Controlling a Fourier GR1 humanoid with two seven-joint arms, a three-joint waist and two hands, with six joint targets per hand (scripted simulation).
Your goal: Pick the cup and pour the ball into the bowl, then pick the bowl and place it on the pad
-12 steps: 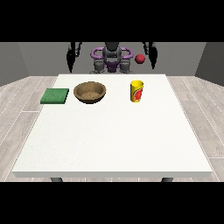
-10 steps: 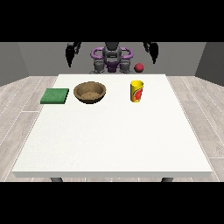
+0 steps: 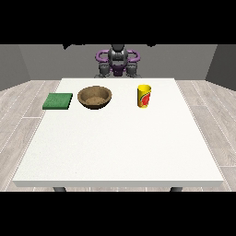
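Note:
A yellow cup (image 3: 144,96) with a red mark stands upright on the white table (image 3: 120,147), right of centre at the back. The brown bowl (image 3: 95,97) sits to its left, and the green pad (image 3: 58,101) lies further left near the table's edge. I see no ball anywhere; the cup's inside is hidden. Both arms are raised high behind the table. Only dark slivers of the hand at the view's left (image 3: 69,46) and the hand at the view's right (image 3: 151,45) show at the scene's top edge, far from every object.
The robot's torso (image 3: 118,62) with purple shoulders stands behind the table's far edge. The table's whole front half is bare white surface. Grey floor surrounds the table on both sides.
Both hands have risen from beside the robot's shoulders to the scene's top edge. A red ball that was dropping near the hand at the view's right is gone from sight.

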